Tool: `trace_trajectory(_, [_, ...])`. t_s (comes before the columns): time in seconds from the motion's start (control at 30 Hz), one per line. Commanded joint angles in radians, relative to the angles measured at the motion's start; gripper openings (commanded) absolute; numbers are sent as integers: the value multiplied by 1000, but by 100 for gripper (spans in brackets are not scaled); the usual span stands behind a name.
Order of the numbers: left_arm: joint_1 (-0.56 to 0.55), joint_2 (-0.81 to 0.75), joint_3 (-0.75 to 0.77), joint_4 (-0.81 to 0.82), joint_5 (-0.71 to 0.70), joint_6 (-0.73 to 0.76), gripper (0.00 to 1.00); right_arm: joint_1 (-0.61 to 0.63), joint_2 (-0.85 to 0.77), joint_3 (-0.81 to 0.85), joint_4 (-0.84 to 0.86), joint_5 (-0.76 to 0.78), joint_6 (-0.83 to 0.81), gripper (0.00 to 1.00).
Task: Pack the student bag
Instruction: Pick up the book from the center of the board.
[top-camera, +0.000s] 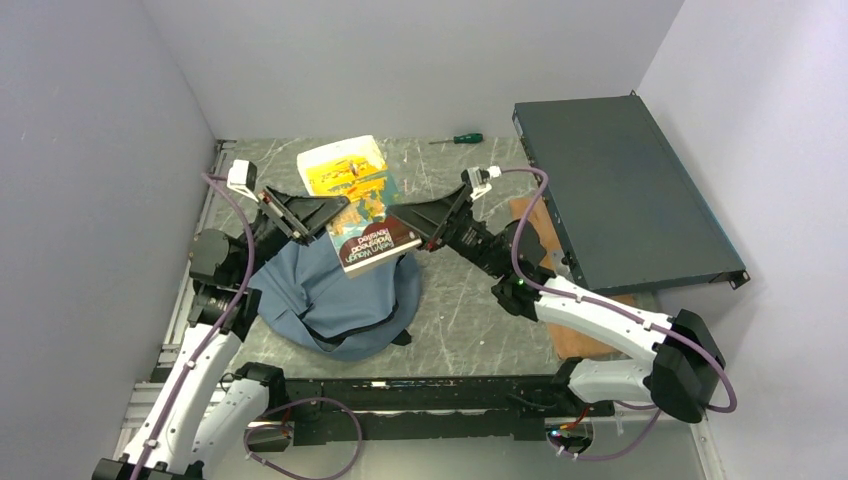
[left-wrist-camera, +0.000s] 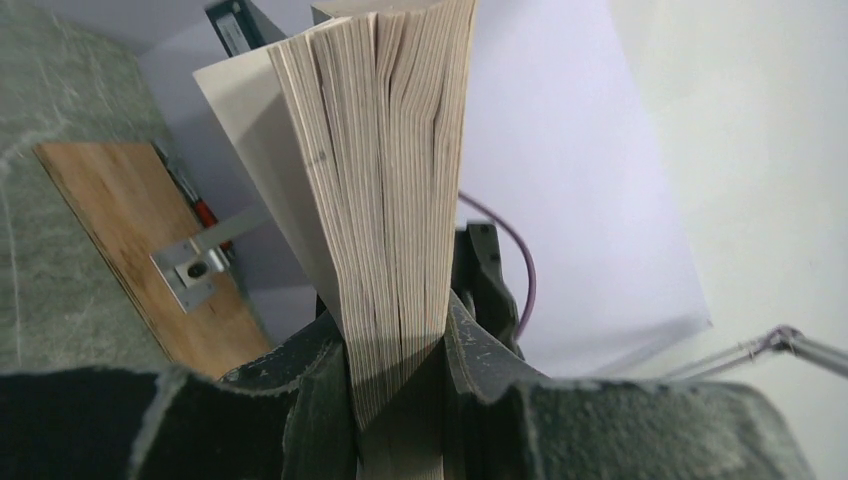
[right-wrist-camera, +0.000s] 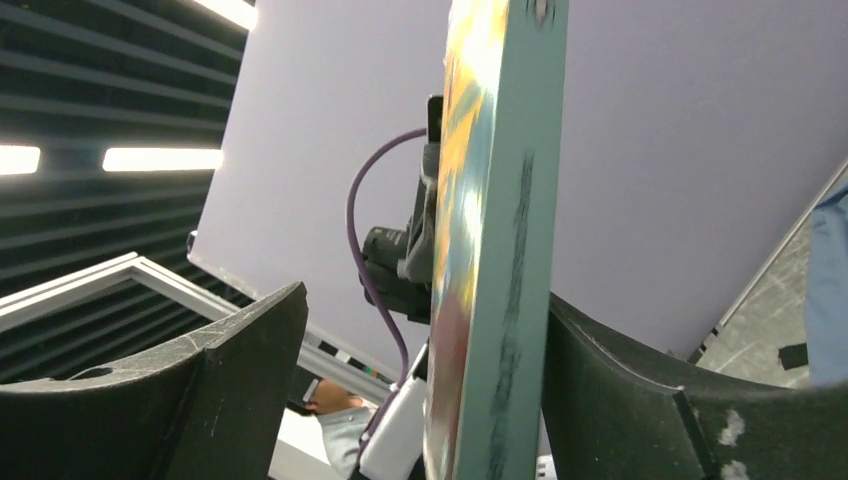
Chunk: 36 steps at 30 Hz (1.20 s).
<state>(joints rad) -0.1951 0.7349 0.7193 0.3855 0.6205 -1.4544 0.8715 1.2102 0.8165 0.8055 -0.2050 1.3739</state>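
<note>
The grey-blue student bag (top-camera: 335, 298) lies slumped on the table in front of the left arm, its black-lined opening toward the near side. A paperback book (top-camera: 368, 232) with a teal, yellow and maroon cover is held in the air above the bag's far edge. My left gripper (top-camera: 335, 210) is shut on the book's page edge, which shows as a cream page block (left-wrist-camera: 400, 200) between the fingers (left-wrist-camera: 480, 360). My right gripper (top-camera: 402, 216) is open around the book's spine (right-wrist-camera: 500, 250); one finger (right-wrist-camera: 600, 370) is next to the spine and the other stands well apart.
The held book's cover is yellow and white at its far end. A green-handled screwdriver (top-camera: 458, 139) lies at the back. A flat dark grey metal box (top-camera: 620, 190) fills the right side, over a wooden board (top-camera: 530, 222).
</note>
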Motion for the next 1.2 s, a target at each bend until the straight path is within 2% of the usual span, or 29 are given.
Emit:
trace_trajectory(0.0, [6, -31, 45, 54, -216, -1, 0, 46, -43, -48, 127, 116, 9, 87])
trace_trajectory(0.1, [6, -41, 74, 14, -237, 25, 0, 47, -52, -56, 87, 128, 10, 96])
trace_trajectory(0.3, [5, -20, 79, 23, -215, 17, 0, 47, 10, -18, 157, 105, 37, 94])
trace_trajectory(0.4, [5, -17, 43, 62, -218, -13, 0, 50, 87, 46, 184, 77, 84, 84])
trace_trajectory(0.53, [4, -21, 51, 3, -204, 40, 0, 57, 177, 94, 256, 89, 164, 55])
trace_trajectory(0.57, [3, -26, 55, -29, -202, 64, 0, 56, 184, 100, 268, 93, 168, 45])
trace_trajectory(0.6, [4, -32, 59, -90, -202, 97, 8, 55, 187, 104, 266, 96, 169, 32])
trace_trajectory(0.63, [4, -38, 70, -165, -202, 136, 19, 54, 181, 102, 259, 101, 173, 22])
trace_trajectory(0.67, [5, -43, 86, -262, -198, 184, 33, 47, 168, 94, 246, 109, 176, 8])
trace_trajectory(0.7, [5, -48, 125, -378, -204, 249, 47, 34, 152, 84, 220, 114, 183, 0])
trace_trajectory(0.8, [5, -47, 239, -802, -320, 455, 88, -57, 72, 38, 105, 110, 219, 0])
trace_trajectory(0.83, [5, -35, 272, -929, -376, 512, 97, -91, 40, 25, 61, 109, 224, 0])
trace_trajectory(0.93, [9, -4, 340, -1196, -511, 646, 100, -203, -40, 26, -118, 36, 255, 0])
trace_trajectory(1.0, [11, -8, 345, -1256, -535, 703, 100, -271, -70, 37, -195, -36, 267, 0])
trace_trajectory(1.07, [11, -30, 315, -1209, -454, 779, 100, -326, -84, 57, -264, -106, 257, 0])
trace_trajectory(1.17, [10, -30, 256, -1081, -249, 865, 100, -385, -84, 126, -414, -213, 174, 0])
